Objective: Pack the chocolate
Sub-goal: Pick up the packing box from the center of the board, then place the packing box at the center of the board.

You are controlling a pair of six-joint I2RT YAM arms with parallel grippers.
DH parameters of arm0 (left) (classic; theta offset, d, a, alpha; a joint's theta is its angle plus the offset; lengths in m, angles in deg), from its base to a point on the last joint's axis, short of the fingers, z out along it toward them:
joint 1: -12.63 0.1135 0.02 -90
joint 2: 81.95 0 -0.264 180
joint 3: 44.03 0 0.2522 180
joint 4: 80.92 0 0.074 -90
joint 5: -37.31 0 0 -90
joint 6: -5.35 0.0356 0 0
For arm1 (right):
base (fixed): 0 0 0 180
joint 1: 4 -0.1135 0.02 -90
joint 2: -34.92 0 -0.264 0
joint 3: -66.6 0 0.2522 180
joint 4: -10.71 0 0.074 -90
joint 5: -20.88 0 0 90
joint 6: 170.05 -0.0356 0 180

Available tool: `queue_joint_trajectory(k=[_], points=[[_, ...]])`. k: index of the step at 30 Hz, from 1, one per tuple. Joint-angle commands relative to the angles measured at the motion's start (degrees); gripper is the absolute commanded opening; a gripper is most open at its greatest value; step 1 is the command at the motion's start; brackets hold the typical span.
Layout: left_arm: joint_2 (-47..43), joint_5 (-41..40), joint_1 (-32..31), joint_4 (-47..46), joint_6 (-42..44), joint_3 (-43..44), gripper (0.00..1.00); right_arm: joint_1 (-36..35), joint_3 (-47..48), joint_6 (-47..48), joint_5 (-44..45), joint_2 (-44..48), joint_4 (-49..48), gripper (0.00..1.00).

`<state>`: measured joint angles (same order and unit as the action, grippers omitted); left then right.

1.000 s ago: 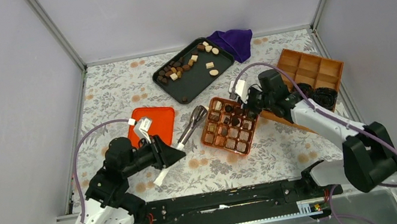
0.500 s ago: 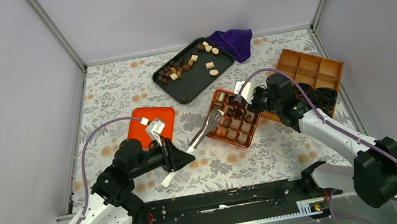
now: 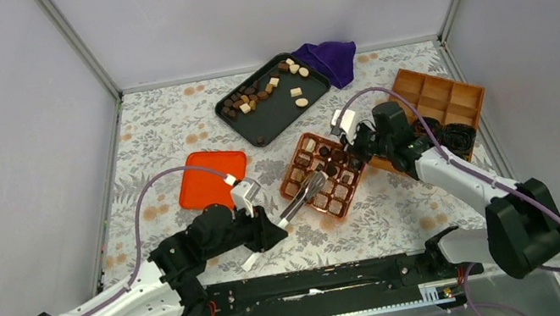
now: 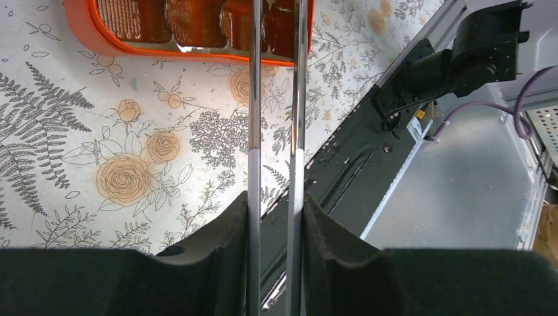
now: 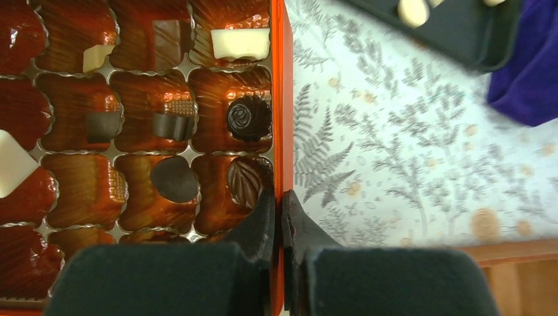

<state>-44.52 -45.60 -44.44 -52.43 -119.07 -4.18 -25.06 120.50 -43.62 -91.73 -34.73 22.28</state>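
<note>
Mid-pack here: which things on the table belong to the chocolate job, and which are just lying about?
In the job: loose small chocolates on the black rectangular tray; orange moulded compartment box, rim pinched by right end effector; metal tongs in left end effector.
Lying about: purple cloth; brown divided wooden box; dark crinkled rolls; flat orange plastic tray.
</note>
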Motion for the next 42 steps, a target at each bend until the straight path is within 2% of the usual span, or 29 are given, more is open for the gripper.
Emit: queue_joint_trajectory(k=[1, 7, 9, 17, 26, 32, 35, 42], points=[[0.70, -8.05, -2.48, -5.11, 0.52, 0.40, 0.00, 0.93, 4.82, -5.81, -6.71, -4.60, -0.97, 0.00], [2.35, -8.59, -3.47, -3.52, -0.37, 1.15, 0.00, 1.06, 7.12, -8.67, -6.98, -10.75, 1.09, 0.00], [2.96, -8.67, -3.71, -2.22, -0.68, 1.68, 0.00, 1.25, 7.82, -9.19, -7.00, -12.68, 1.84, 0.03], [4.46, -7.63, -4.59, 0.36, -1.52, 2.31, 0.00, 1.97, 11.77, -9.40, -7.92, -18.20, 8.16, 0.24], [9.33, -7.36, -5.12, -0.56, -1.67, 3.85, 0.00, 2.25, 12.04, -8.79, -9.57, -17.72, 9.57, 0.47], [10.60, -7.36, -5.32, -0.69, -1.91, 4.32, 0.00, 2.64, 12.29, -8.65, -10.11, -16.96, 10.01, 0.58], [10.95, -7.36, -5.32, -0.62, -2.44, 4.63, 0.03, 2.83, 12.42, -8.57, -10.36, -16.73, 10.43, 0.61], [13.66, -6.04, -5.45, 0.23, -3.72, 5.72, 0.16, 3.36, 12.51, -8.57, -10.58, -15.85, 10.85, 0.64]])
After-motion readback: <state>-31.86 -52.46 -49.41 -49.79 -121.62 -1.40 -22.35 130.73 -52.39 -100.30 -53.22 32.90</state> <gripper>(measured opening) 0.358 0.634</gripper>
